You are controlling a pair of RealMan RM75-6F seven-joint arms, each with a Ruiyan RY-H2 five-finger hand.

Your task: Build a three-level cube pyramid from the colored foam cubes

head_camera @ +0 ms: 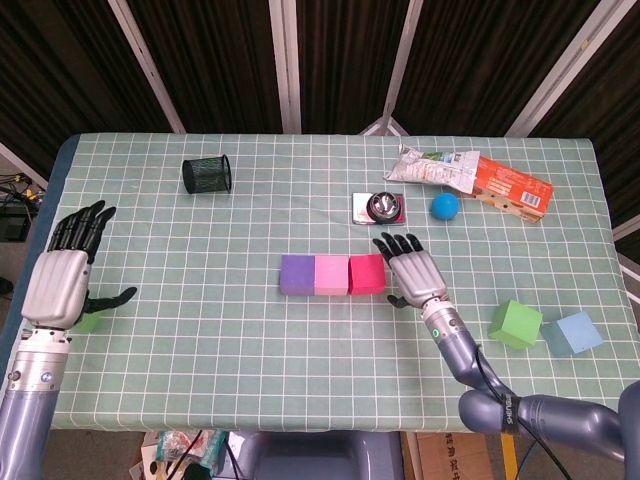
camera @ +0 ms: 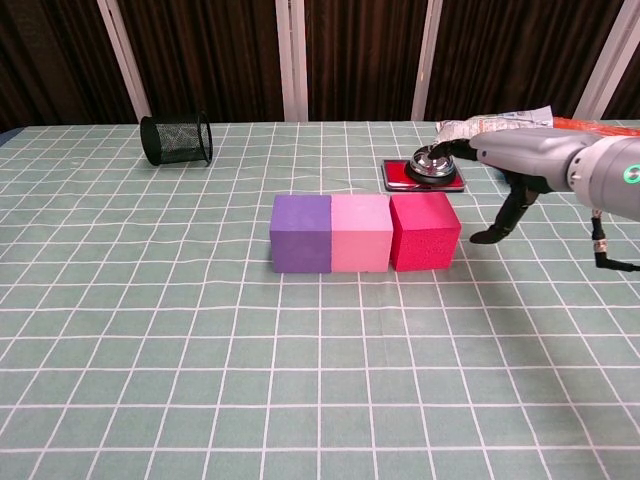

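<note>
I've got the base row down mid-bench: purple cube (head_camera: 297, 275), pink cube (head_camera: 331, 275) and red cube (head_camera: 367, 274) touching face to face, long axis running 9 to 3 o'clock, faces square to the bench (head_camera: 200, 330) grid. My right hand (head_camera: 418, 274) sits just off the red cube's 3 o'clock end, not touching it, fingers (camera: 487, 236) spread and holding nothing; chest view shows a clear gap btwn fingertips and the cube. Left hand (head_camera: 62, 285) hovers at the far 9 o'clock edge, fingers apart, nothing held, w/ a green cube (head_camera: 88, 321) partly hidden under it. Spare cubes at 4 o'clock from the row, near the right edge: another green cube (head_camera: 516, 324) and a light blue cube (head_camera: 579, 333), just beside each other. Behind the row at 1 o'clock: call bell (head_camera: 380, 208) on its red-edged plate, blue ball (head_camera: 445, 207), snack packets (head_camera: 470, 175). Mesh pen cup (head_camera: 207, 174) lies on its side at 11 o'clock. Open room in front of the row, twd 6 o'clock, and btwn row and left hand.
</note>
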